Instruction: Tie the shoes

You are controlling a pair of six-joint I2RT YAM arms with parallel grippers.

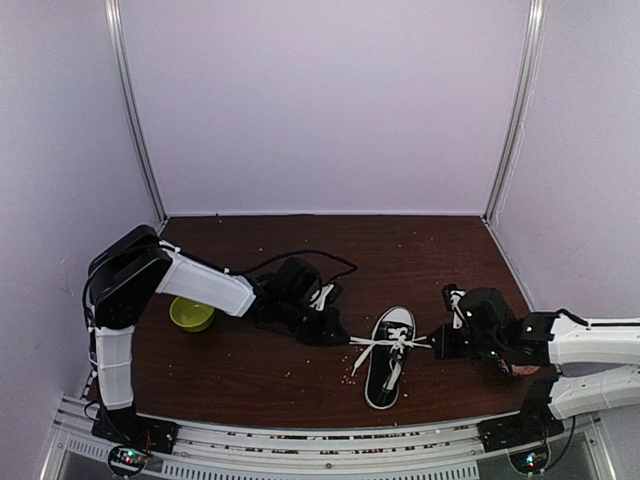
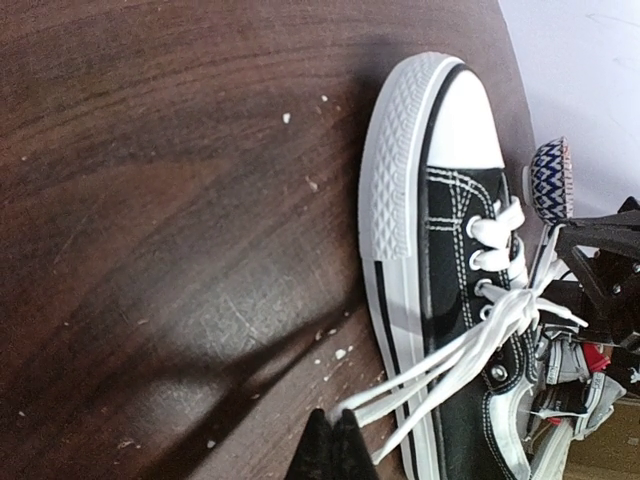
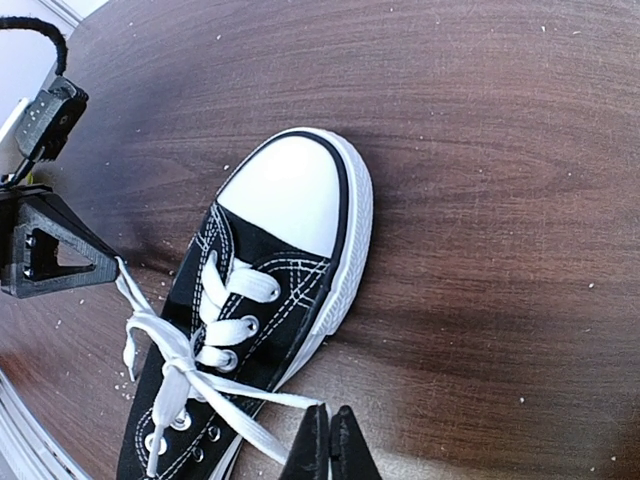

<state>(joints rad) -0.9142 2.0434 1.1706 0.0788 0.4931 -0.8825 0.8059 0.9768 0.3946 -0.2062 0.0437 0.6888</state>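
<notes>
The black sneaker with a white toe cap lies on the brown table, toe pointing away from the arms. Its white laces are crossed in a knot over the tongue and stretched out to both sides. My left gripper is just left of the shoe, shut on a lace loop at its fingertips. My right gripper is just right of the shoe, shut on the other lace loop. The shoe also shows in the left wrist view and the right wrist view.
A yellow-green bowl sits on the table at the left, beside the left arm. A small round object with a zigzag pattern lies beyond the shoe near the right arm. Crumbs are scattered on the wood. White walls enclose the table.
</notes>
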